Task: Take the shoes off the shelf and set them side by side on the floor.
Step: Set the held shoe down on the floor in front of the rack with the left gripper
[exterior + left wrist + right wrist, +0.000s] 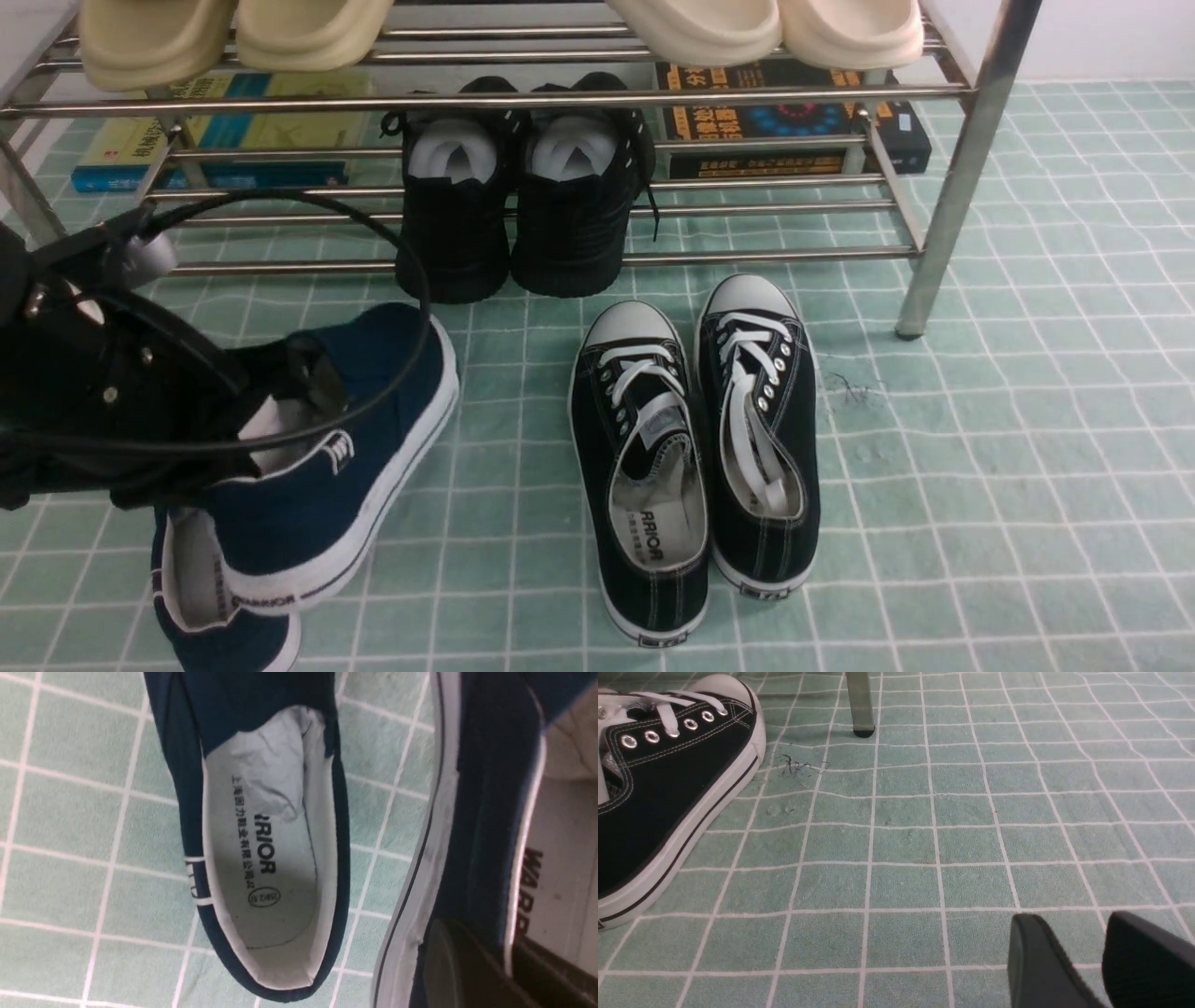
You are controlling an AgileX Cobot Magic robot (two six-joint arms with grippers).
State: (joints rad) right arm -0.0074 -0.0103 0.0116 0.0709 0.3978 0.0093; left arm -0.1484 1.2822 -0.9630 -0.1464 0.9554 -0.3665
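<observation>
Placement: left gripper point(313, 383), clamped on second shoe point(373, 448), should level and lower it beside first shoe point(266, 868); right gripper point(1092, 961) apart, empty.

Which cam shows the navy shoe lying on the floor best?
Left wrist view: the floor shoe is seen from above, most of it in frame and sharp. The front view shows only a part, under the held shoe and cropped by the frame edge. The right wrist view doesn't show it.
</observation>
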